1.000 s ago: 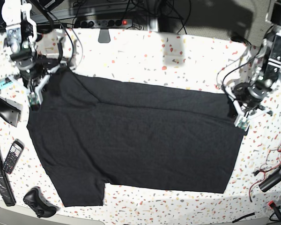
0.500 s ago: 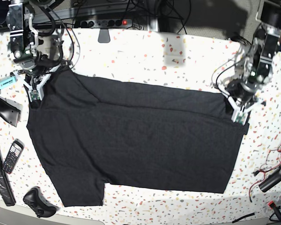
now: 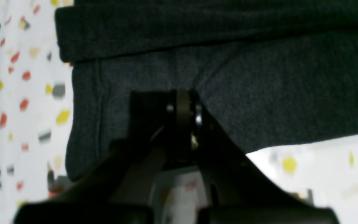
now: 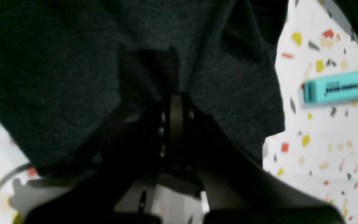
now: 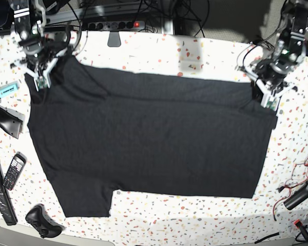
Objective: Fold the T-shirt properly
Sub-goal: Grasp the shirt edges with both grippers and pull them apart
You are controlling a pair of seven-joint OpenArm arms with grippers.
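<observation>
The black T-shirt (image 5: 149,138) lies spread over the speckled table, plain side up, with a folded strip along its far edge. My left gripper (image 5: 269,102) is shut on the T-shirt's far right corner; in the left wrist view the closed jaws (image 3: 182,99) pinch the dark fabric (image 3: 228,68) near its hem. My right gripper (image 5: 40,81) is shut on the T-shirt's far left corner; in the right wrist view its jaws (image 4: 174,102) pinch bunched fabric (image 4: 57,71). The print side is hidden.
A turquoise highlighter (image 5: 6,90) lies left of the shirt, also in the right wrist view (image 4: 336,88). A phone (image 5: 13,172), black controller (image 5: 41,220) and dark bars (image 5: 0,187) sit at the left edge. Cables (image 5: 297,192) at the right, power strip (image 5: 113,24) at the back.
Both grippers have moved toward the far edge of the table, pulling the shirt's far corners and the whole shirt with them. The fabric is stretched flatter.
</observation>
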